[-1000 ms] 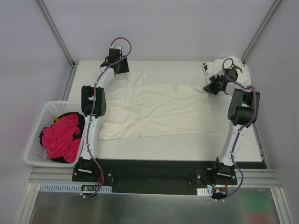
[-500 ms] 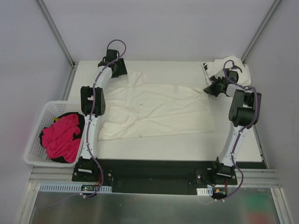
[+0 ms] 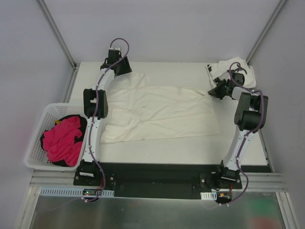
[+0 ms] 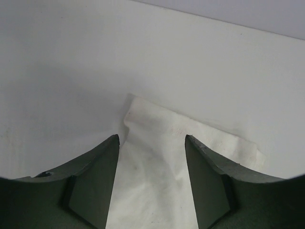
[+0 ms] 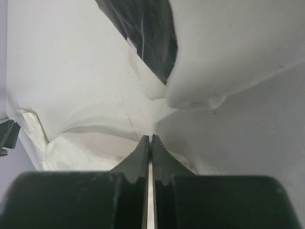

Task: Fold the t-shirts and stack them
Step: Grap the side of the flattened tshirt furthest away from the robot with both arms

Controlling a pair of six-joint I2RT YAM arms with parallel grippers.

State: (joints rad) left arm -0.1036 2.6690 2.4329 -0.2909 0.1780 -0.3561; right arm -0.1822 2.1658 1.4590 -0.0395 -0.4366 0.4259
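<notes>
A large cream-white t-shirt (image 3: 157,112) lies spread flat on the table. My left gripper (image 3: 123,70) hovers open over its far left sleeve. In the left wrist view that sleeve (image 4: 190,131) lies beneath and beyond the open gripper (image 4: 151,139), untouched. My right gripper (image 3: 213,91) is at the shirt's far right corner. Seen from the right wrist, the gripper (image 5: 150,138) is shut, with folds of the cream cloth (image 5: 86,143) running into its tips. A second white t-shirt (image 3: 233,68) with black marks lies crumpled at the back right, and its black print (image 5: 147,33) shows.
A white basket (image 3: 35,138) holding pink cloth (image 3: 62,138) over something dark stands off the table's left edge. Metal frame posts rise at the back corners (image 3: 57,33). The crumpled shirt lies just behind the right wrist.
The left gripper has shifted slightly toward the back left over the sleeve and its jaws have spread a little. The right gripper and the shirt have hardly moved.
</notes>
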